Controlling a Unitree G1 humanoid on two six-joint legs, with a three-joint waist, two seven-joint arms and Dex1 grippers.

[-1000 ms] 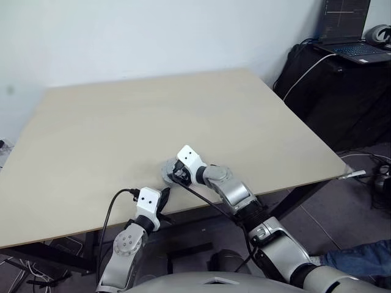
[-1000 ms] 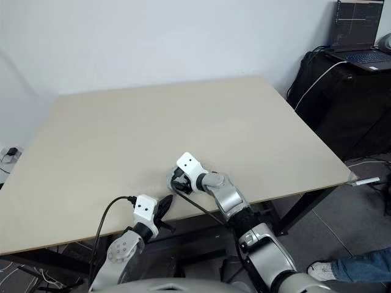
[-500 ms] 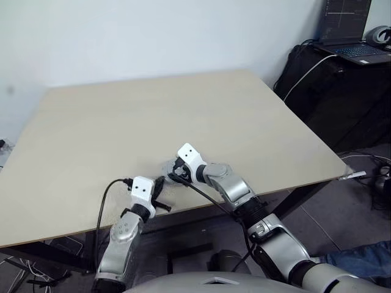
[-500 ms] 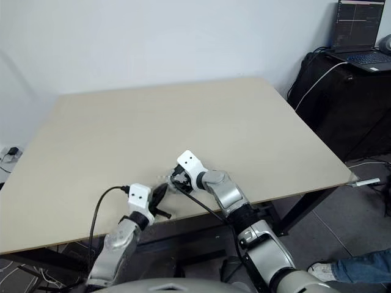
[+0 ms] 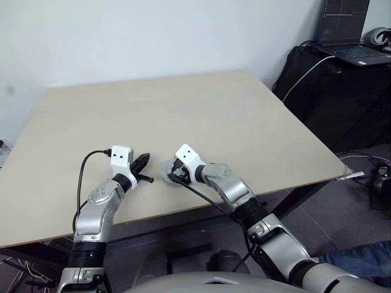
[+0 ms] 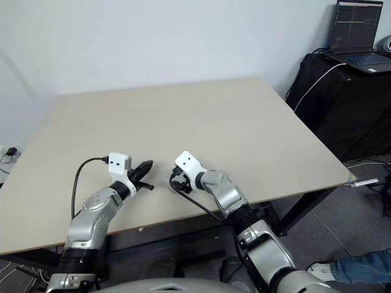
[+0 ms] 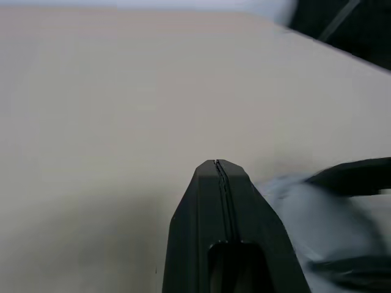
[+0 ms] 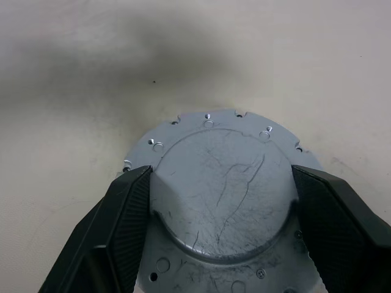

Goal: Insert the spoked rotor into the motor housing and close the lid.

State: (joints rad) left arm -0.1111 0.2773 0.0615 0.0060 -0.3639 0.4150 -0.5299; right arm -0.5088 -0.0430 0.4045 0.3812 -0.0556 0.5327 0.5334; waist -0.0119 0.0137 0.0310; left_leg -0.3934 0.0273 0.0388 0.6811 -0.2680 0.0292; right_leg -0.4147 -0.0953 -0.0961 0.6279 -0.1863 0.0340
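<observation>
right claw (image 8: pixel 220 201): grasping the grey round disc (image 8: pixel 223 183), one finger at 3 and one at 9 o'clock
left claw (image 7: pixel 218 168): clenched, empty, disc near at 3 o'clock
disc: flat on desk (image 5: pixel 183 116)

The worktop (image 5: pixel 183 116) is plain pale beige. Near its front edge lies a silver-grey metal disc (image 8: pixel 223 201), finely scratched, with small holes around its rim. Both grippers, left (image 5: pixel 142 160) and right (image 8: pixel 223 244), have black fingers below white housings.
</observation>
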